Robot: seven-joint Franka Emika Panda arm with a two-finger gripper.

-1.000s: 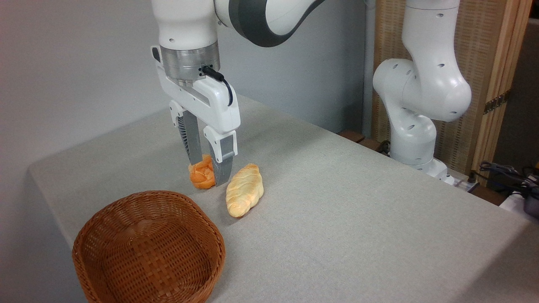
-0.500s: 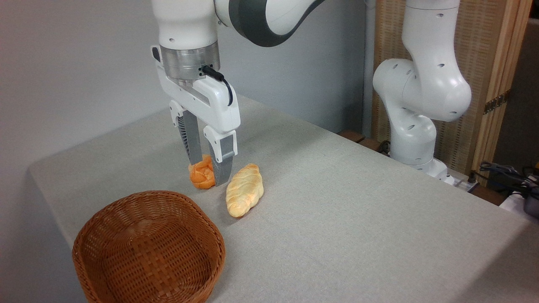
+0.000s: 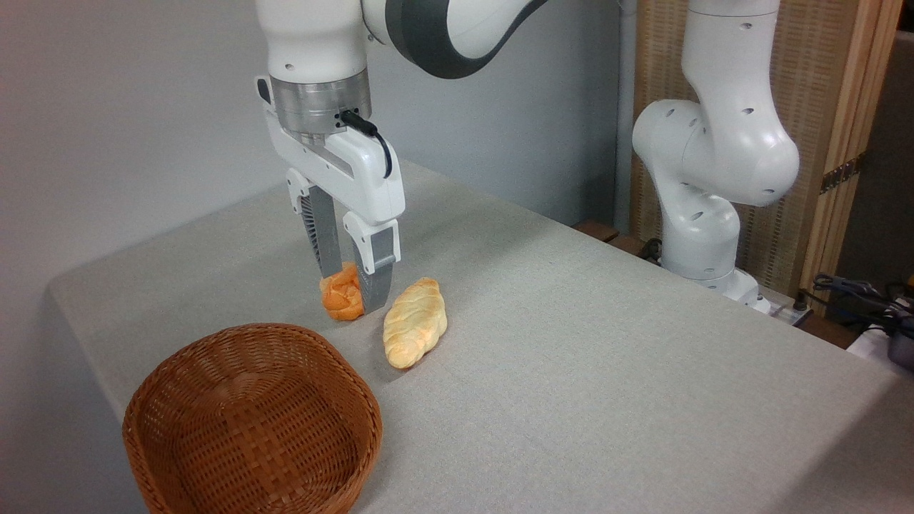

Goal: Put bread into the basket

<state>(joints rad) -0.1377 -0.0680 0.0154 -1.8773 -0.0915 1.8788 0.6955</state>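
Note:
The bread (image 3: 342,298), a small orange knotted bun, sits on the grey tablecloth left of centre. My gripper (image 3: 351,291) points straight down and is open over it, one finger on each side, the right finger (image 3: 376,282) hiding part of the bun. The basket (image 3: 251,420), round brown wicker with low sides, stands at the table's front left corner, below and left of the bun, with nothing in it.
A longer pale-yellow braided loaf (image 3: 415,322) lies just right of the bun, close to my right finger. The arm's white base (image 3: 707,178) rises at the table's far right edge. Cables (image 3: 864,300) lie off the table at right.
The gripper has hardly moved and is still open. The loaf and the basket have not moved.

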